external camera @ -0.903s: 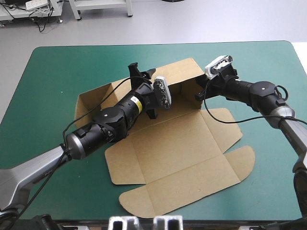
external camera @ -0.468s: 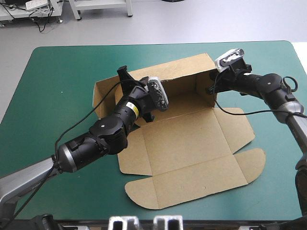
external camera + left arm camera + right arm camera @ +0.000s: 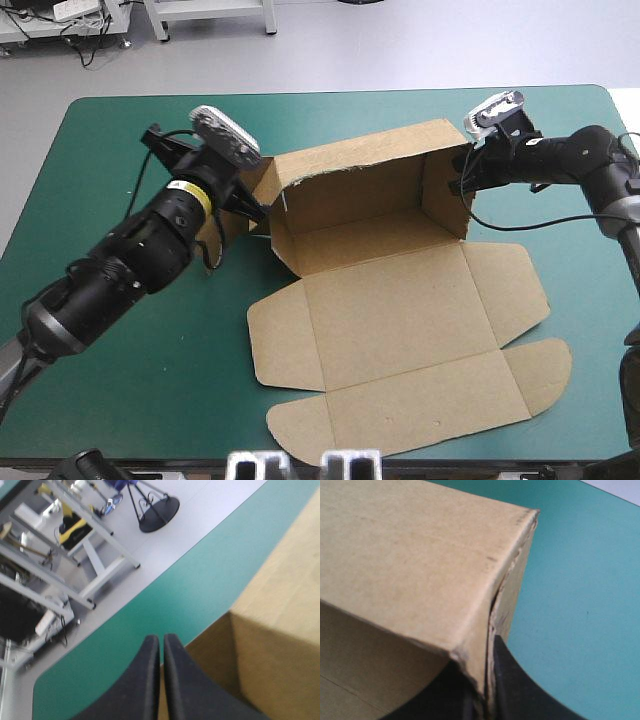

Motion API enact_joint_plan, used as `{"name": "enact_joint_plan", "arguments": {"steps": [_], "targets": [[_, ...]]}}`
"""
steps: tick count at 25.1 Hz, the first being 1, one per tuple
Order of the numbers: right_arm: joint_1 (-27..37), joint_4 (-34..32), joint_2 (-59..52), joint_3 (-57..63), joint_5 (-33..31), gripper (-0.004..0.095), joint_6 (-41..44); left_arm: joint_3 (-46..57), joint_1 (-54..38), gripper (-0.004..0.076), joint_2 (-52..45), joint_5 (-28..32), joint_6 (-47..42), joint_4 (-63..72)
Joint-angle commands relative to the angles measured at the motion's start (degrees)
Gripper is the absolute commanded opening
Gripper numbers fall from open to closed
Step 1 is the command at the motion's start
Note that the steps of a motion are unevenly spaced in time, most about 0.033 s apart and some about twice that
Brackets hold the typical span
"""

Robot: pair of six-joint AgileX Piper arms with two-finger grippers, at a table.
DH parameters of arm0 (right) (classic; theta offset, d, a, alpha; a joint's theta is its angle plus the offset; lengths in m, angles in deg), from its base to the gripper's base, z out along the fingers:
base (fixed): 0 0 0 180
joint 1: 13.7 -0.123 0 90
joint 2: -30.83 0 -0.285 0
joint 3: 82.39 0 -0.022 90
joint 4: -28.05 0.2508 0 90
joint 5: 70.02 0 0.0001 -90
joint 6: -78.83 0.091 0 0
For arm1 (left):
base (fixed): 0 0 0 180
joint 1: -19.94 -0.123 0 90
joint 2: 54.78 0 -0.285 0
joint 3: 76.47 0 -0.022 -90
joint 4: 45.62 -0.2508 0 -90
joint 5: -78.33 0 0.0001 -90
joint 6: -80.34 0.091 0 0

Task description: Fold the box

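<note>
Your left gripper (image 3: 254, 204) has swung out of the box (image 3: 385, 300) to its left wall, shut on nothing, while the right gripper (image 3: 463, 183) pinches a side wall, fingers nearly together, holding it upright mid-table.

From high behind, we overlook the whole table (image 3: 100, 130). Our wrist cameras sit close at opposite ends of the box (image 3: 370, 190), which all three share.
</note>
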Motion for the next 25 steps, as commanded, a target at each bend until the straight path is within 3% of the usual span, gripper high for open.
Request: {"name": "enact_joint_plan", "arguments": {"steps": [1, 5, 9, 15, 20, 23, 25], "targets": [[0.4, -8.0, -2.33, -6.53, -6.88, -0.0024, 7.28, -2.59, -8.0, 0.0014, -2.56, -0.88, 5.94, 10.45], [0.4, -16.17, -2.33, -10.25, -13.52, -0.0024, 13.59, -2.59, -17.87, 0.0013, -2.56, -0.85, 10.96, 21.43], [0.4, -20.29, -1.49, -10.53, -18.31, -0.0024, 16.59, -2.59, -25.54, 0.0013, -2.56, 1.76, 16.8, 30.44], [0.4, -19.05, 4.28, -11.53, -17.18, -0.0024, 17.51, -2.31, -32.38, 0.0013, -2.35, 0.25, 18.54, 36.84], [0.4, -18.02, 16.13, -21.91, -21.09, -0.0017, 21.49, -2.17, -32.9, 0.0013, 1.26, -1.24, 18.54, 40.02], [0.4, -14.9, 18.35, -24.17, -22.09, 0.0066, 20.1, -2.08, -32.9, 0.0013, 2.75, -2.83, 18.54, 41.2], [0.4, -13.08, 18.56, -24.57, -22.19, 0.0192, 17.83, -1.71, -32.9, 0.0013, 2.84, -2.71, 18.64, 41.19]]}}
